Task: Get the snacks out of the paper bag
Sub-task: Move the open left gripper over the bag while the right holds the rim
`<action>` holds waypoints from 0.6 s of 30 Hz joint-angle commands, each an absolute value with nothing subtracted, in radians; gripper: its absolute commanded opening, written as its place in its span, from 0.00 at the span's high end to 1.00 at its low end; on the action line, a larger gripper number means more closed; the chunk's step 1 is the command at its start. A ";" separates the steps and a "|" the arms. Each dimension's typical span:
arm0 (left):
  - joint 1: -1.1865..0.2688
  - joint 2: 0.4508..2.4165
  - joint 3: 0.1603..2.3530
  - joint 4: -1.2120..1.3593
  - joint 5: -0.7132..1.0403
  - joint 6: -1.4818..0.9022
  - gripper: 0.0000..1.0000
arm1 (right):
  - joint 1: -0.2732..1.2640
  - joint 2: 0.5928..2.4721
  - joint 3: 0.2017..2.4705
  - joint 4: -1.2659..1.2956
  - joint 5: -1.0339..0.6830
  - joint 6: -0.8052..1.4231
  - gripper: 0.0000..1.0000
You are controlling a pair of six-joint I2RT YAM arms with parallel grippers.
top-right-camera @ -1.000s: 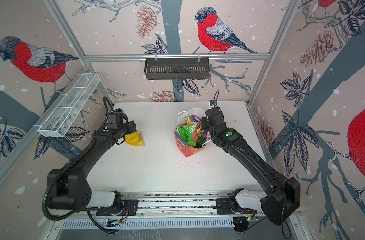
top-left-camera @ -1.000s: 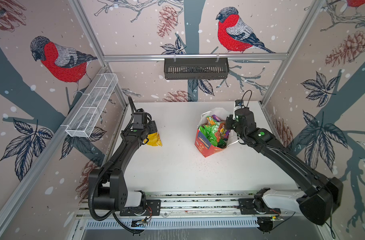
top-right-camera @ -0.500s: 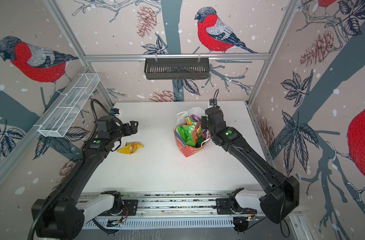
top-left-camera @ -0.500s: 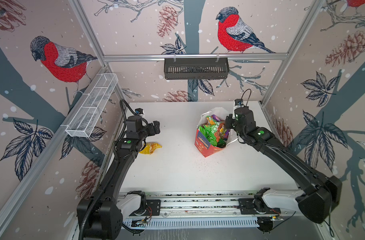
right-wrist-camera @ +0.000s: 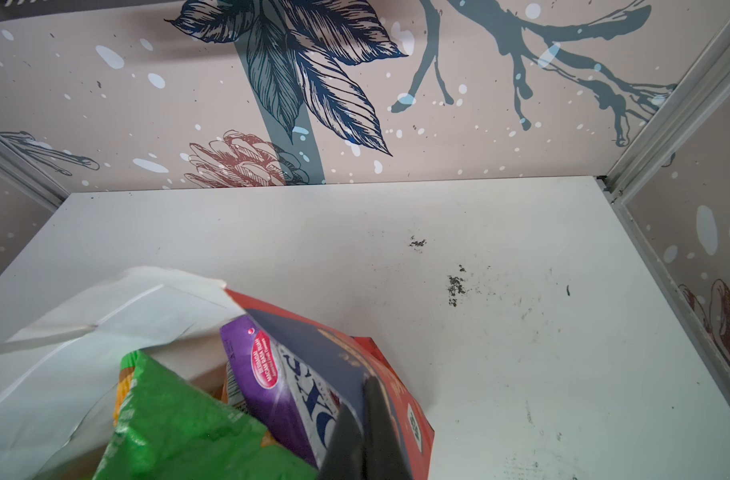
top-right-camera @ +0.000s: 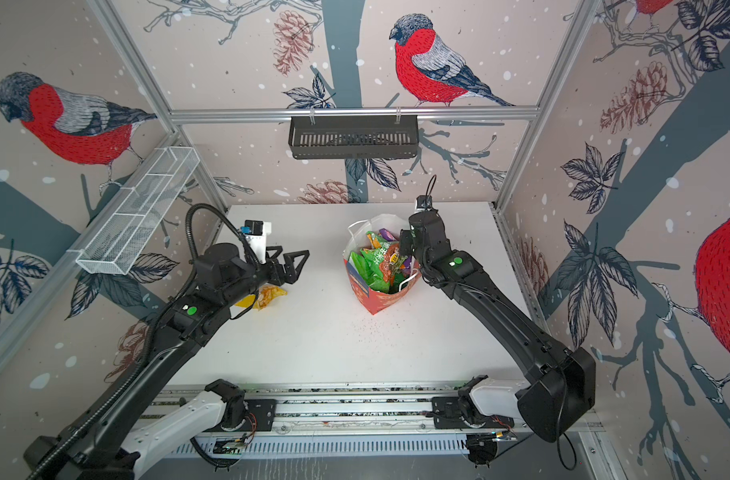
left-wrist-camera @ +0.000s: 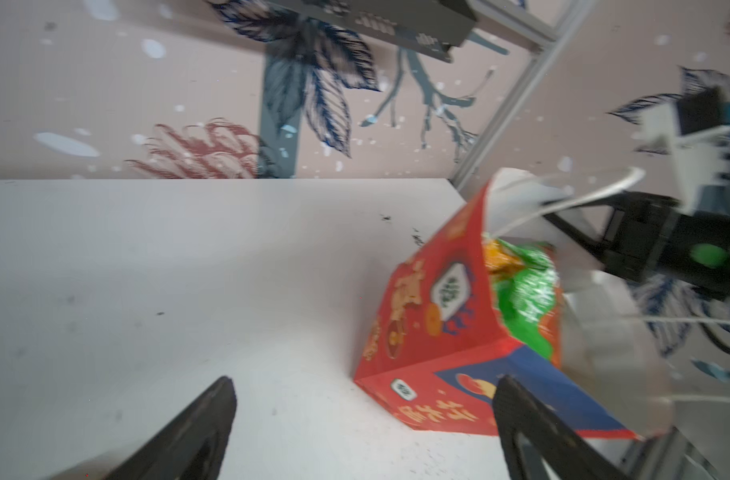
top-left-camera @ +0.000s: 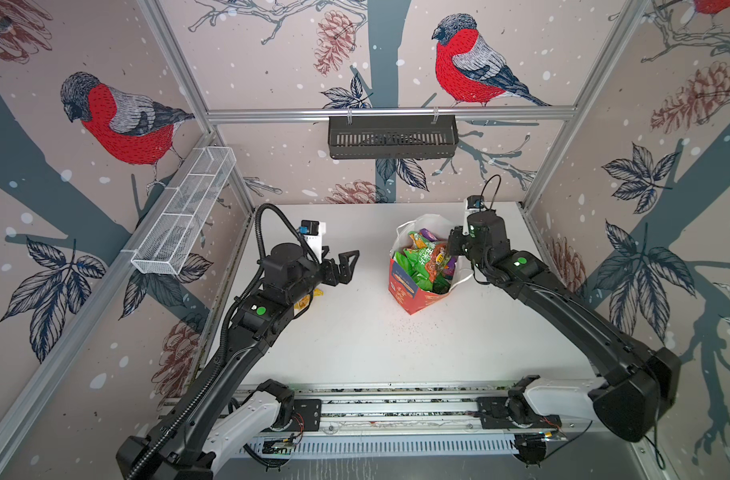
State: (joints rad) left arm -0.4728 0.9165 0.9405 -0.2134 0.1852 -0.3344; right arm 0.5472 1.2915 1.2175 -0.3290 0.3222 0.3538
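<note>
Site: robot lab booth. My evidence: metal frame [top-left-camera: 388,113] closing in a white table [top-left-camera: 375,353]; bird-print wall panels [top-left-camera: 458,62]; rail [top-left-camera: 396,405] at the front carrying my left arm [top-left-camera: 226,361] and right arm [top-left-camera: 571,316]; black basket [top-left-camera: 392,137], wire basket [top-left-camera: 184,216] hung above.

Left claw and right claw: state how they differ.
The left claw stands wide open; the right claw is shut. The left claw holds nothing; the right claw pinches the paper bag at its rim. Both are black.
</note>
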 commanded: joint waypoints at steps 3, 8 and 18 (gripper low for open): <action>-0.640 0.920 0.980 -0.172 0.079 -0.399 0.03 | 0.546 1.280 1.237 -0.278 0.282 0.377 1.00; -0.756 0.967 0.975 -0.064 0.084 -0.435 0.03 | 0.546 1.262 1.219 -0.270 0.253 0.363 1.00; -0.880 1.151 1.064 0.030 0.075 -0.500 0.12 | 0.512 1.218 1.179 -0.247 0.224 0.351 1.00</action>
